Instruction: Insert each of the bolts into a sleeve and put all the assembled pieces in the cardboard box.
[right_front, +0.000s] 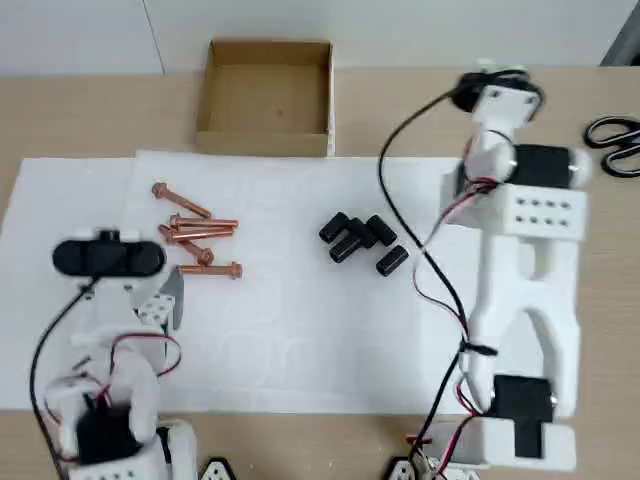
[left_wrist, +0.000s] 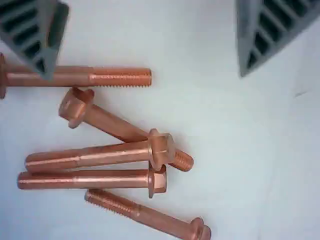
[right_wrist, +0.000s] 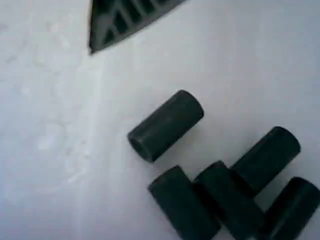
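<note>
Fingers of my left gripper stand wide above the bolts. Nearest bolt lies under one fingertip, long axis along the closing line; I judge a wrist turn is needed.

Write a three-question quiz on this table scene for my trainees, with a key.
1. True or false: the open brown cardboard box already holds an assembled piece.
2. How many copper-coloured metal bolts lie on the white sheet?
3. The short black cylindrical sleeves lie: A in the box; B on the sheet, apart from the bolts; C stacked on the bolts.
Key: 1 false; 2 five; 3 B.
</note>
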